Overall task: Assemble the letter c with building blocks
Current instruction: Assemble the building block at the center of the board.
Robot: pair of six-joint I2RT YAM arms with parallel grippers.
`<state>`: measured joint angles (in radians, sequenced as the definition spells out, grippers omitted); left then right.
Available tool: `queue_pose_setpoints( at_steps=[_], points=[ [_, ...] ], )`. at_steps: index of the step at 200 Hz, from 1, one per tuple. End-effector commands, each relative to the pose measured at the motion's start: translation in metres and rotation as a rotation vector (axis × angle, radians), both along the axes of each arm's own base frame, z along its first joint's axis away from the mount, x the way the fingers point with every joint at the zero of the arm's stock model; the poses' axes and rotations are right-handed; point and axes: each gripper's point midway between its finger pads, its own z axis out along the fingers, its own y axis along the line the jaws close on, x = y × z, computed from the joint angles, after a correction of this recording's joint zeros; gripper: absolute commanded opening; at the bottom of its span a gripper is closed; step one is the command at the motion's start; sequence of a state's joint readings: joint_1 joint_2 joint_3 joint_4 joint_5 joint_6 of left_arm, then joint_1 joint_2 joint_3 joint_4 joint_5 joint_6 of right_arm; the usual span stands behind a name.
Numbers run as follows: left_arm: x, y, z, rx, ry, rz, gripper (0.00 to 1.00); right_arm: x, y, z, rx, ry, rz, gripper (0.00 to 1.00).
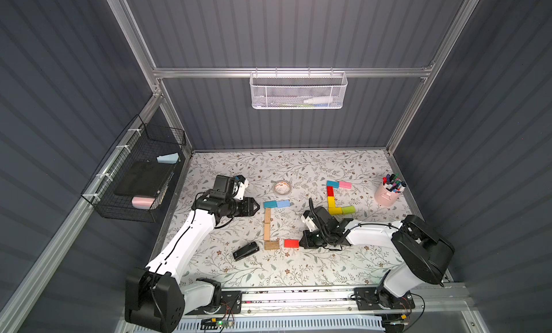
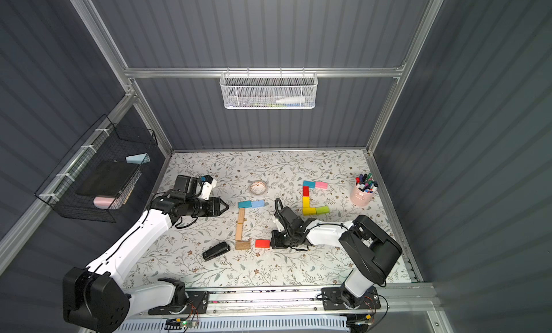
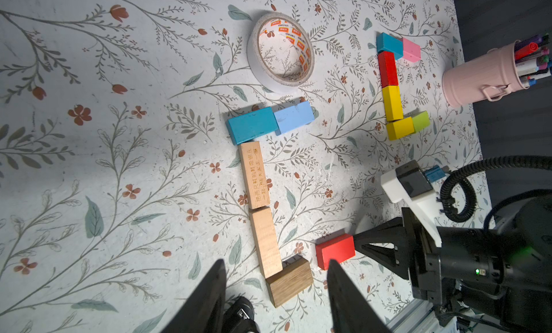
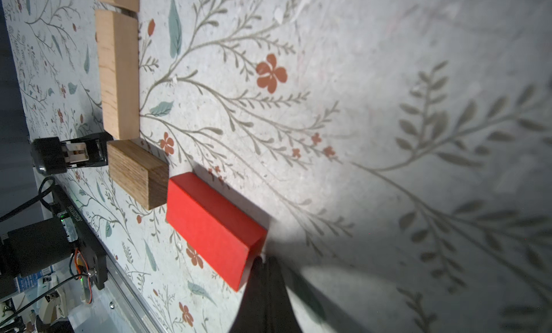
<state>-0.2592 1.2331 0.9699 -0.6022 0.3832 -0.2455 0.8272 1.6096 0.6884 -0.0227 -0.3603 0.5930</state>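
Since the lower arm of the C is lacking its last piece, we are holding the right jaws pressed together as one blunt tip. They are touching the end of the red block [image 4: 213, 227], which is lying flat on the table [image 4: 388, 77] directly ahead of them. Just beyond it, across a narrow gap, the dark wooden block [image 4: 136, 173] is waiting. The left jaws are hanging spread and empty, the teal block [image 1: 270, 204] just ahead of their tips, probably standing clear.

The white surface [image 1: 298, 271], printed with grey-green sprigs and rust-red flowers, carries a red block [image 1: 291, 243], tan wood blocks [image 1: 266, 231], a black stapler [image 1: 245, 251] and a pink pot [image 1: 386, 195].
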Motion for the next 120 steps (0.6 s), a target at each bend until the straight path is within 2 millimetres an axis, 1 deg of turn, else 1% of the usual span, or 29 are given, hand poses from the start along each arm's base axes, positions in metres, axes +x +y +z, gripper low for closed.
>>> queue_pose_setpoints(
  at_steps=[1,73,120],
  points=[
    [-0.0065,0.0019,0.0007,0.003,-0.003,-0.018,0.53,0.0031,0.0113,0.0037,0.032,0.006,0.004,0.00],
    [-0.0070,0.0016,0.0004,0.001,-0.001,-0.019,0.53,0.0061,0.0162,0.0019,0.030,0.011,0.012,0.00],
    [-0.0072,0.0016,-0.0005,0.002,0.003,-0.019,0.53,0.0026,0.0182,0.0017,0.034,0.018,0.021,0.00]
  ],
)
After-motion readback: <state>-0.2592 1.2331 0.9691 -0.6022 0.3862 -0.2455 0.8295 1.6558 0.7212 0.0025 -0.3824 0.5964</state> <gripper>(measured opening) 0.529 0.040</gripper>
